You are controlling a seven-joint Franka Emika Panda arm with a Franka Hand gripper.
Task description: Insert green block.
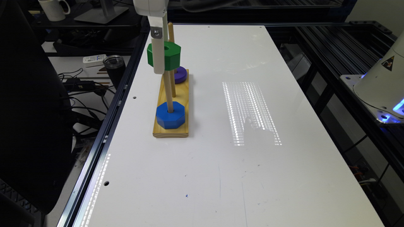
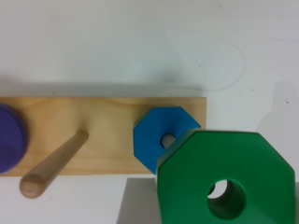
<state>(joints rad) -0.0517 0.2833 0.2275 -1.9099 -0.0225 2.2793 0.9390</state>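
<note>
Step in hand: I judged this was the carrying and aligning step, because the green block (image 1: 167, 56) was up in the air and not yet down on the wooden base (image 1: 172, 129).
Green block, place: it hung at the gripper (image 1: 158, 67), high above the table (image 1: 240, 176), near the tops of the pegs and above the blue block (image 1: 170, 115).
Fingers: I could not tell from the pictures whether they were open or closed. As the block rested on nothing, I judged that it was being carried.
Blue block: it sat at the bottom of the near peg (image 1: 169, 94), at one end of the base.
Purple disc (image 1: 181, 75): it lay at the other end of the base.
Middle peg (image 2: 53, 164): it stood bare between the two.
Block direction: its flat faces looked up and down, and its hole (image 2: 226, 198) ran about vertical, along the pegs. The block is wide and short, so it has no real long axis; the hole axis is the one that matters.
Hole, wrist view: I saw something wood-coloured inside it, maybe a peg top, but I was not sure.
Next move: I would have centred the hole over the chosen peg, kept the block level, and lowered it straight down.
Risk: if the hole were off centre, the block could catch on the peg tip.
</note>
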